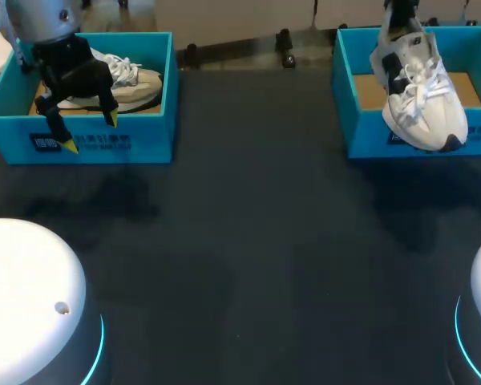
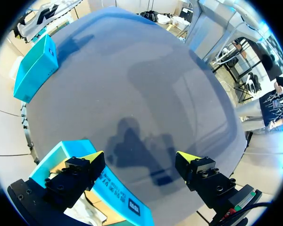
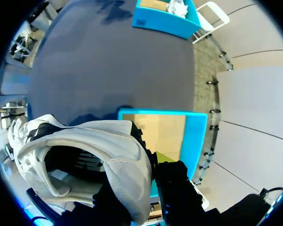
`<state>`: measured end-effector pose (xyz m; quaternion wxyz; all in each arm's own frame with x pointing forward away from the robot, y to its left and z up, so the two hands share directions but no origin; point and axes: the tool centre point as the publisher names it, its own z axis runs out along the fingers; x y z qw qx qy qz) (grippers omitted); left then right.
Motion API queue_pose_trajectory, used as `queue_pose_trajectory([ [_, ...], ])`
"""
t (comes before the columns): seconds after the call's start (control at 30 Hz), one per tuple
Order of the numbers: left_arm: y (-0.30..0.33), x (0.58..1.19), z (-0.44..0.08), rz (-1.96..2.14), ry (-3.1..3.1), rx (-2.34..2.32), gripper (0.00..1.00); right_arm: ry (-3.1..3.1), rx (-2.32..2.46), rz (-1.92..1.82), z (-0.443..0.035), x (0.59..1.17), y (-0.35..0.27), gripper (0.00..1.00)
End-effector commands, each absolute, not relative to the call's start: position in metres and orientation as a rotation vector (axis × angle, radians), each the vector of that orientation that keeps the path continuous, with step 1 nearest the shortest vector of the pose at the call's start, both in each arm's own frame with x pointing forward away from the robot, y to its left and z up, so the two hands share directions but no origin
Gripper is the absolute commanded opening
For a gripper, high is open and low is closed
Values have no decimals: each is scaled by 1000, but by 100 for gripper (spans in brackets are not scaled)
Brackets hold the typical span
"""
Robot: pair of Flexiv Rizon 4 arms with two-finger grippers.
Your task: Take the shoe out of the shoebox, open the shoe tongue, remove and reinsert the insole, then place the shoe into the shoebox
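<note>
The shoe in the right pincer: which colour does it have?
The shoe is white with black accents; the head view shows it best.

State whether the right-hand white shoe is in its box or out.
Out: the right gripper holds the white shoe above the right box, toe down.

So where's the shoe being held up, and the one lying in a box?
held white sneaker (image 1: 421,92): head view, on the right.
boxed sneaker (image 1: 144,84): head view, on its toe.
</note>
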<state>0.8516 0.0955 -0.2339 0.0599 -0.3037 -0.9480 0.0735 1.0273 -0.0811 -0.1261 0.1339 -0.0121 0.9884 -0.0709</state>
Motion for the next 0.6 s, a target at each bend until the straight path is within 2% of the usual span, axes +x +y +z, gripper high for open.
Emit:
queue_pose_trajectory([
  [0.03, 96, 851, -233, 220, -2870, -919, 100, 2856, -75, -184, -118, 1058, -127, 0],
  [0.33, 96, 851, -233, 220, -2870, -919, 100, 2901, -90, -63, -125, 1137, -205, 0],
  [0.6, 96, 851, -233, 220, -2870, -919, 100, 2925, -154, -123, -144, 1164, -219, 0],
])
